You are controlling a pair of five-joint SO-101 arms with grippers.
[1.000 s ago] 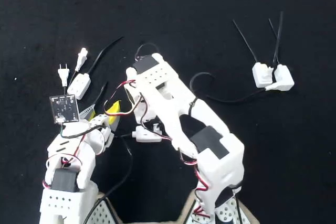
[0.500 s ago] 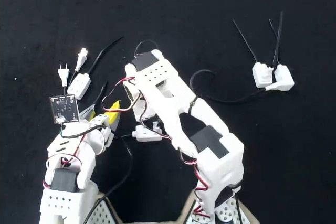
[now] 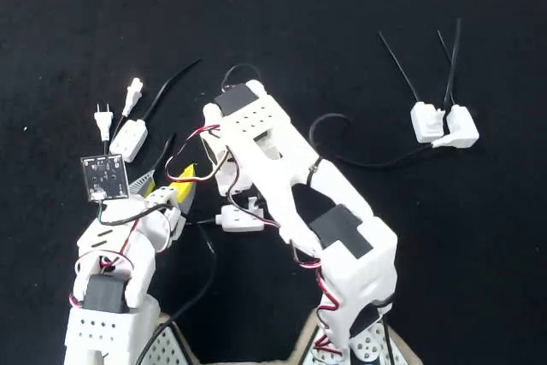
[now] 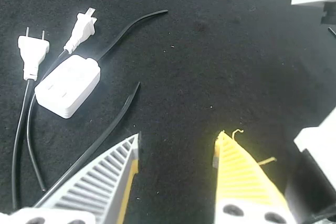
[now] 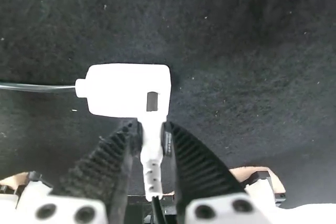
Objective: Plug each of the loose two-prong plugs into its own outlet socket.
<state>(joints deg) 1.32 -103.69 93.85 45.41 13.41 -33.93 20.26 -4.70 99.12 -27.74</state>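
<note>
Black cloth table [image 3: 342, 40], two white arms at its near edge.

Item 1. Right gripper [image 5: 151, 128], nearest the arm bases: black ribbed fingers [image 5: 113, 153] closed tight on a held plug [image 5: 151, 156]. The plug's front end butts against the edge of the near socket [image 5: 126, 88], a white block lying flat with one slot showing beside the plug. Whether the prongs are seated cannot be told. A thin cord leaves the socket's other end.

Item 2. Left gripper [image 4: 176, 142], just beside item 1: part open, holding nothing, one grey finger and one yellow, above bare cloth.

Item 3. Left socket [image 4: 68, 85], farther out: white block, flat, nothing plugged in.

Item 4. Loose plug [image 4: 31, 51] and second loose plug [image 4: 81, 24], just beyond item 3, prongs pointing away from the arms.

Item 5. Two white blocks [image 3: 443, 124], far right, touching each other, well apart from both grippers, with black cords [image 3: 397, 66] trailing beyond them.
</note>
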